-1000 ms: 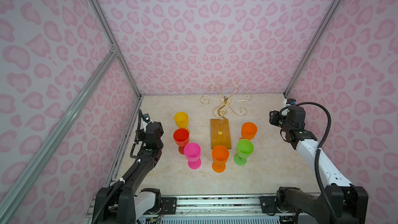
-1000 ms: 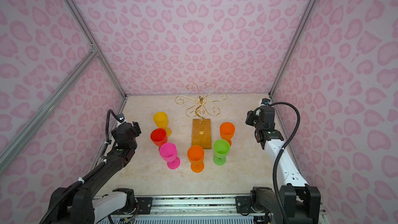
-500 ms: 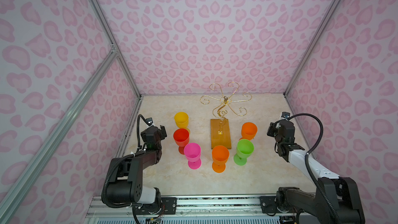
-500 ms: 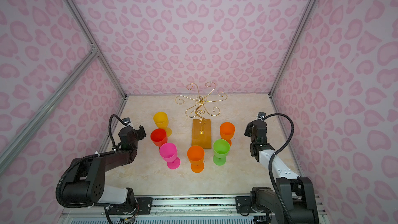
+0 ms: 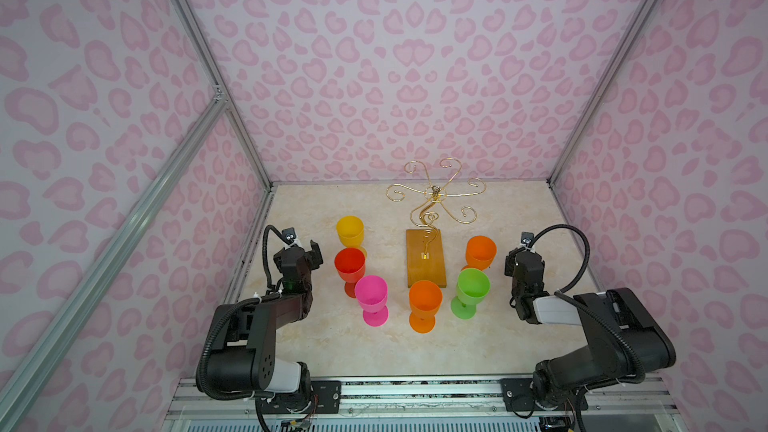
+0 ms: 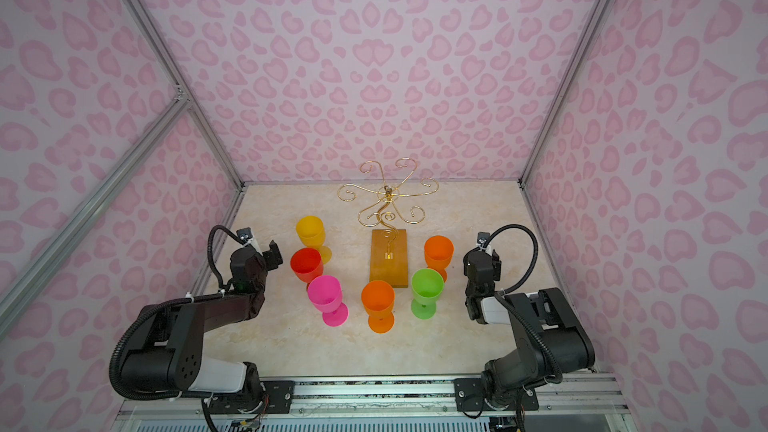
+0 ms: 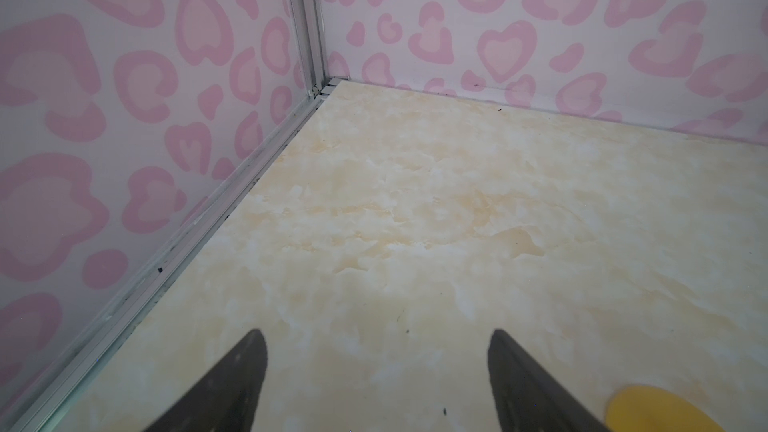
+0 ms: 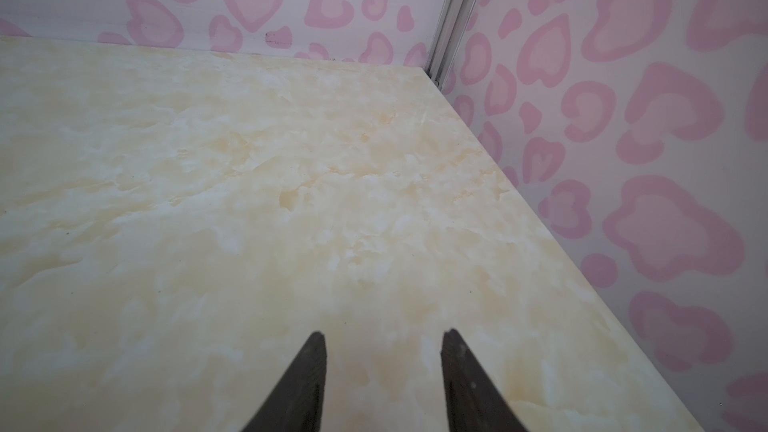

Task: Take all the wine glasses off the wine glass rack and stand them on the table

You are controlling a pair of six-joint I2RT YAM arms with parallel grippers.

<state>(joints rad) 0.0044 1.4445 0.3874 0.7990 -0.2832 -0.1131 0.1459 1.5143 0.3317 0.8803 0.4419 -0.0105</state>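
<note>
At the back of the table, in the middle: the wine glass rack, thin gold wire on a flat orange base. No wine glass hanging on any curly arm, in both top views. Six glasses down on the table instead, all upright with mouths up. Yellow glass, red glass and pink glass in a row on one side of the base. Back orange glass and green glass on the far side, front orange glass just before the base. Probably set out around the base like that to keep clear of the thin wire. Looks like the job has not begun yet. Left gripper spread wide and pinching nothing, low by the pink wall, near the red glass but not touching. Right gripper spread about half way, also empty, low by the wall across, apart from the green glass. Most likely pulled out to the sides so as not to knock a glass over. Only from the top: the rack, all six glasses and both arms at once. Only from the wrist cameras: the dark fingers up close, with bare table showing in the gap. In the left wrist view also a bit of yellow at the edge, most likely the yellow glass. In the right wrist view just table and wall, no glass at all.
</note>
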